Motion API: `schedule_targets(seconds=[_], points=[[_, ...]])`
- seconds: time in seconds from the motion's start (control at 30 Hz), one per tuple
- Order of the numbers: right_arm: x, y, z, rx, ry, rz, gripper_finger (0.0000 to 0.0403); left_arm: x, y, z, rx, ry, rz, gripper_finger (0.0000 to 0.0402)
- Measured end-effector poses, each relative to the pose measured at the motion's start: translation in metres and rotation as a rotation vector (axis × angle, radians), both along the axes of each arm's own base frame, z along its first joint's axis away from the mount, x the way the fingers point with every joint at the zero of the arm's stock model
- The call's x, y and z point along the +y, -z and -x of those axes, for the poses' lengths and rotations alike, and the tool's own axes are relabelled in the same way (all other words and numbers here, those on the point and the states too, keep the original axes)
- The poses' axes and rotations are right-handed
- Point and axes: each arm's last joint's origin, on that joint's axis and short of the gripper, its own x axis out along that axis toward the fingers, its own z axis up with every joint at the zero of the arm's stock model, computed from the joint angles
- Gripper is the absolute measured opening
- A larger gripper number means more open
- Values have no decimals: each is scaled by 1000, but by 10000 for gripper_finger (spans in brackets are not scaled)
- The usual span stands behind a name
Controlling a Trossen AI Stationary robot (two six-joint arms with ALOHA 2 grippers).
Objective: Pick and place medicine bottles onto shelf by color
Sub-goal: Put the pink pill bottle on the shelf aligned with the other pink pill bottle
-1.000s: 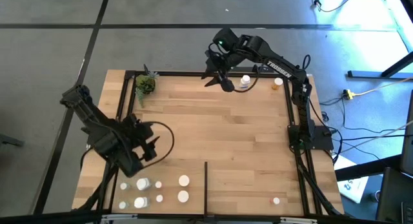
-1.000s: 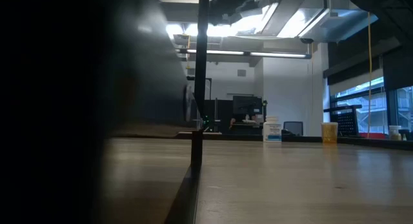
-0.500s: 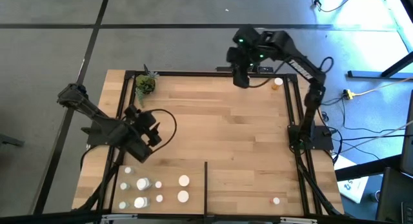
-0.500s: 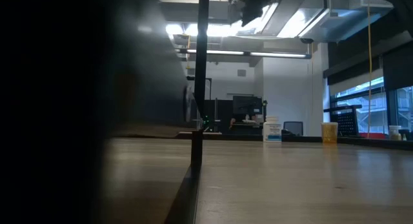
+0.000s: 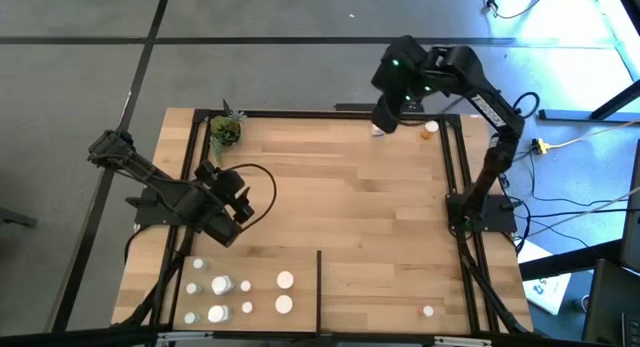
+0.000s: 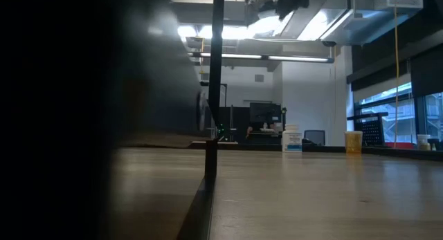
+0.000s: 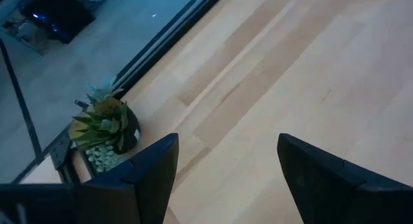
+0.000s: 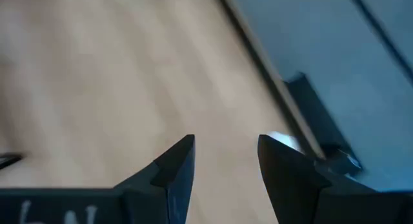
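Observation:
Several small white-capped medicine bottles (image 5: 222, 285) stand in a cluster at the shelf's (image 5: 340, 197) near left, left of the thin black divider strip (image 5: 319, 287). One more bottle (image 5: 428, 310) stands at the near right. At the far edge stand a white bottle (image 6: 292, 140) and an orange bottle (image 5: 430, 130). My right gripper (image 5: 385, 112) hangs open and high over the far edge, above the white bottle and covering most of it in the high view. My left gripper (image 5: 235, 197) hovers open over the shelf's left side, between the plant and the cluster.
A small green potted plant (image 5: 225, 130) stands at the far left corner and also shows in the left wrist view as the plant (image 7: 103, 130). Black metal bars (image 5: 455, 167) frame the wood surface. The middle of the planks lies bare.
My right gripper has risen and gone toward the table's right along the far edge, rolling its wrist, and now covers the white bottle from above. My left gripper has drawn back from the near-left cluster toward the far edge. No bottle has moved.

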Motion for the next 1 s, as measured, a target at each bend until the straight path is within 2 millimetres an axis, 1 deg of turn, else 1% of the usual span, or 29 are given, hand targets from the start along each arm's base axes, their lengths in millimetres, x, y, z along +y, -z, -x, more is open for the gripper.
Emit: schedule_targets(seconds=[0.07,0.17,0.3,0.37,0.47,0.63,0.73,0.9,1.0], points=[[14,-7,3,-38,-47,-23,170,-1,0,-2,-2,17,5,257],[36,-13,10,-49,-99,4,170,-3,0,-5,-6,47,9,257],[74,-11,25,-37,-183,-25,170,-5,0,-8,-8,75,10,257],[92,-1,31,2,-208,-40,170,-5,0,-9,-3,89,7,257],[116,22,39,95,-270,-69,170,-5,0,-9,-1,94,5,257],[156,56,56,211,-430,-230,170,-5,0,-9,-9,87,10,257],[176,74,66,290,-508,-230,170,-7,0,-11,-12,108,10,257],[208,95,80,363,-542,-259,170,-11,-1,-19,-41,178,16,257],[228,104,84,356,-566,-268,170,-18,-3,-24,-60,245,12,257]])
